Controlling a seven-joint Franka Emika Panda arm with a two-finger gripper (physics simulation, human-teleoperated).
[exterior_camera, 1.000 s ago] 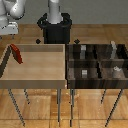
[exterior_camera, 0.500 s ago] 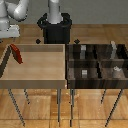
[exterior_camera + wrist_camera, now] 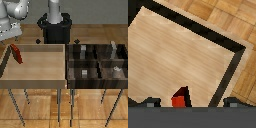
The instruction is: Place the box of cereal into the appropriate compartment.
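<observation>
The box of cereal [image 3: 17,54] is a small thin red box, standing in the left end of the light wooden tray [image 3: 35,70]. My gripper [image 3: 13,43] is right above it at the exterior view's left and looks open around its top. In the wrist view, the red box [image 3: 180,96] pokes out close under the hand between the two fingers [image 3: 150,102], with the tray floor far below. The compartment [image 3: 106,53] is the back right cell of the dark divided bin, where a tall pale grey slab [image 3: 114,48] stands.
The dark brown four-part bin [image 3: 97,62] stands right of the tray, each cell holding a grey block, among them a small cube [image 3: 85,73]. The robot's black base [image 3: 55,27] rises behind the tray. Both containers sit on thin-legged stands over a wooden floor.
</observation>
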